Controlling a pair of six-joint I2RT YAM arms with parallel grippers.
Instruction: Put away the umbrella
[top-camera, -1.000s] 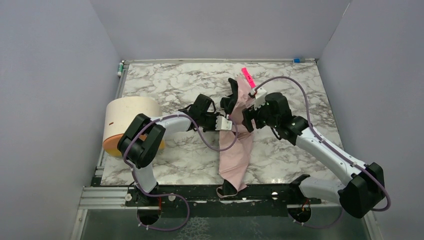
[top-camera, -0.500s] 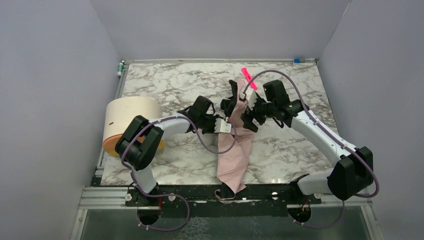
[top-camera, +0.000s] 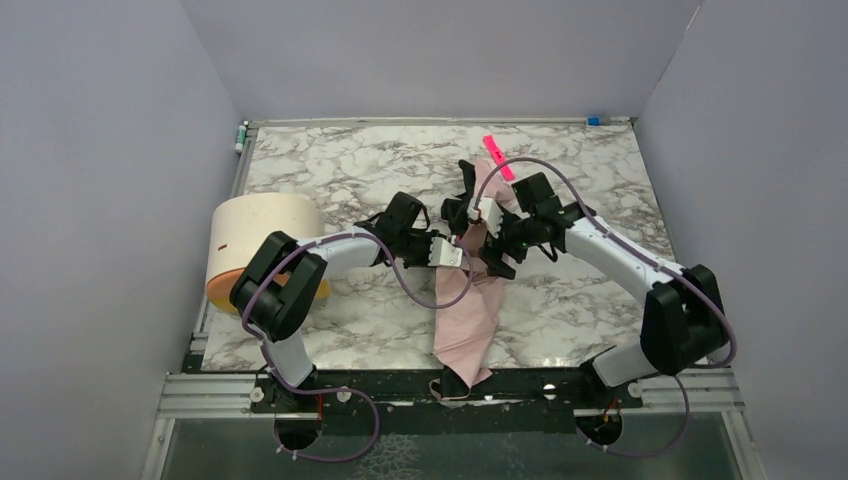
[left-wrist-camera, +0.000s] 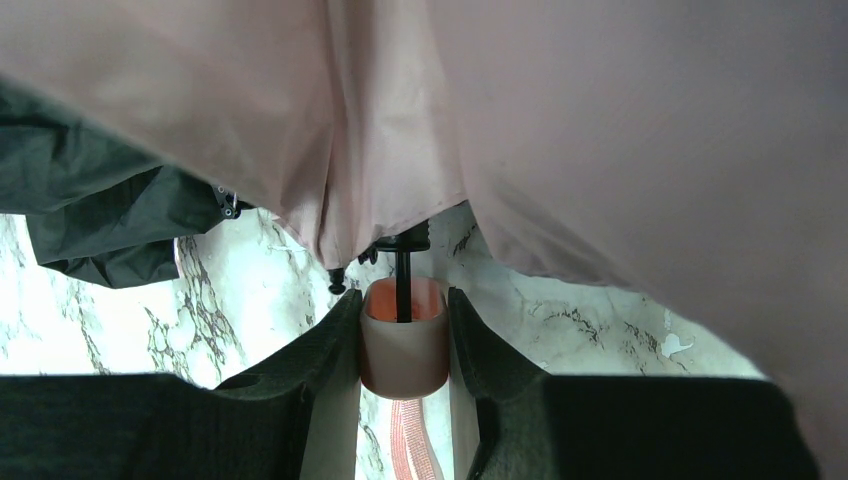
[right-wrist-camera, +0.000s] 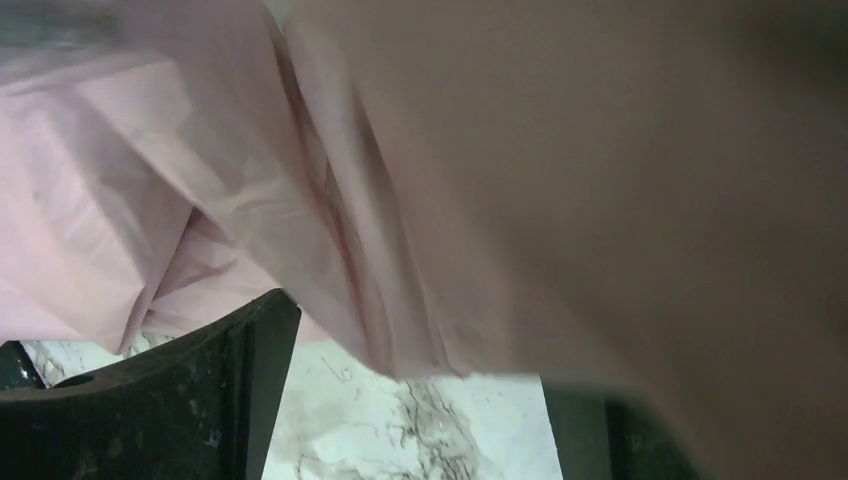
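The pale pink umbrella (top-camera: 470, 310) lies partly open along the table's middle, its fabric running from the back toward the front edge. My left gripper (top-camera: 458, 251) is at its left side. In the left wrist view this gripper (left-wrist-camera: 403, 330) is shut on the small pink handle (left-wrist-camera: 403, 350). The thin black shaft (left-wrist-camera: 402, 275) rises from the handle, the pink strap (left-wrist-camera: 413, 450) hangs below it, and the black lining (left-wrist-camera: 100, 220) bunches at the left. My right gripper (top-camera: 492, 256) is on the fabric from the right. In the right wrist view it (right-wrist-camera: 410, 420) is open, with pink fabric (right-wrist-camera: 400, 200) draped over the jaws.
A cream cylinder with an orange end (top-camera: 255, 250) lies at the left edge beside my left arm. A bright pink strip (top-camera: 497, 155) lies behind the umbrella. Grey walls close in the left, back and right. A black rail (top-camera: 400, 385) runs along the front edge.
My right arm has swung inward and its gripper has turned and moved down onto the umbrella's fabric. The left gripper has stayed put on the handle.
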